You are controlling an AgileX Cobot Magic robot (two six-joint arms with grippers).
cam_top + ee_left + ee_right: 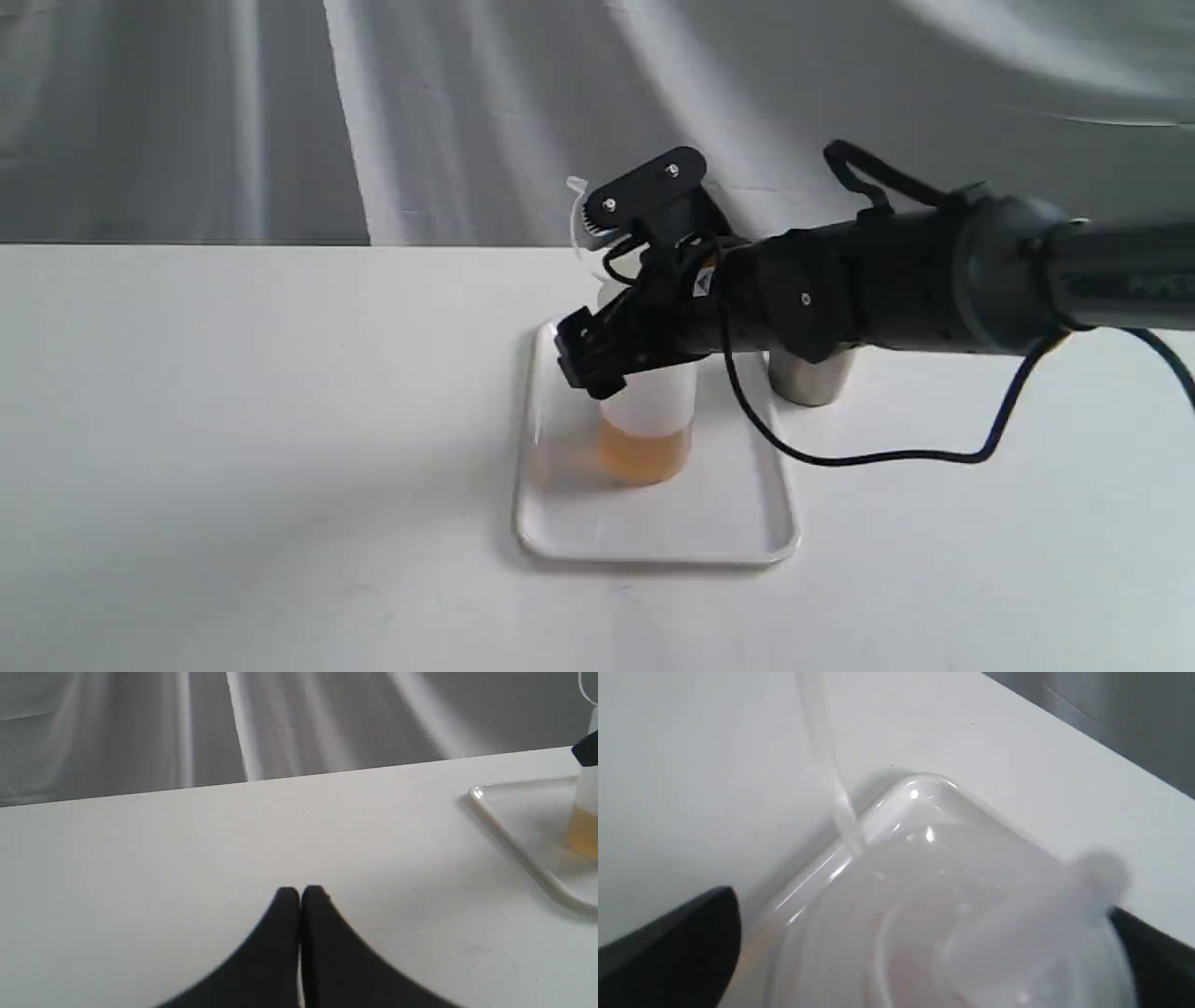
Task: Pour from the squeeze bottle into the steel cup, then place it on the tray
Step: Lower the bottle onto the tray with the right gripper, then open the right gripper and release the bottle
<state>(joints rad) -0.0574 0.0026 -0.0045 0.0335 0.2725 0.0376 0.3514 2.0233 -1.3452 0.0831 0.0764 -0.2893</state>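
Observation:
The squeeze bottle (pixel 649 420) stands upright on the white tray (pixel 653 537), with amber liquid in its bottom part. My right gripper (pixel 597 289) reaches in from the right and is open, one finger on each side of the bottle's upper body. In the right wrist view the bottle (pixel 948 933) fills the space between the spread fingers (pixel 691 942), and its thin cap strap (pixel 831 779) crosses the tray's rim (pixel 920 788). The steel cup (pixel 810 378) stands on the table just right of the tray, partly hidden behind the arm. My left gripper (pixel 300 895) is shut and holds nothing.
A black cable (pixel 887 455) hangs from the right arm down to the table, right of the tray. A grey draped curtain (pixel 467 112) backs the white table (pixel 233 420). From the left wrist view the tray (pixel 514 844) and the bottle (pixel 586 812) lie off to one side.

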